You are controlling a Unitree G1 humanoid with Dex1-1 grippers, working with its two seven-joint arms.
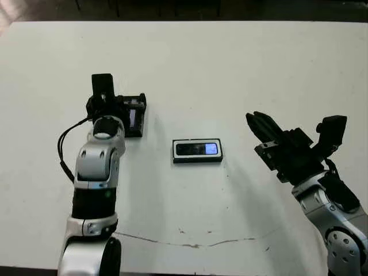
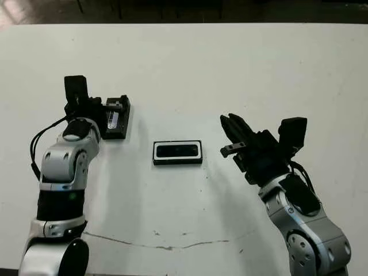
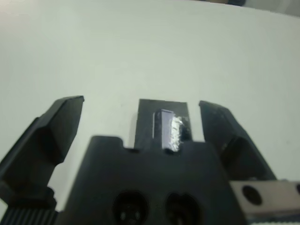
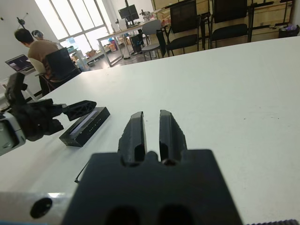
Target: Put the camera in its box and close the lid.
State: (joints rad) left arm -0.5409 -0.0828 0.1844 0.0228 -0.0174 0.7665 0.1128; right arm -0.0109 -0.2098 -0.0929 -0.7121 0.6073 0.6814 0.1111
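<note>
The camera (image 1: 197, 149), a black bar with a blue-lit screen, lies inside the white-rimmed box (image 1: 198, 159) at the table's middle. Left of it the lid (image 1: 138, 122), a black slab with a pale strip, lies flat on the table. My left gripper (image 3: 140, 104) is open and low over the lid (image 3: 161, 119), one finger (image 3: 56, 126) on each side, apart from it. My right gripper (image 1: 257, 123) is shut on nothing and hovers to the right of the box, pointing to the back left, past it. The right wrist view shows the lid (image 4: 85, 125) under the left gripper.
A thin dark crack (image 1: 190, 244) runs across the table near its front edge. Beyond the table the right wrist view shows a seated person (image 4: 35, 44), desks and chairs (image 4: 187, 23).
</note>
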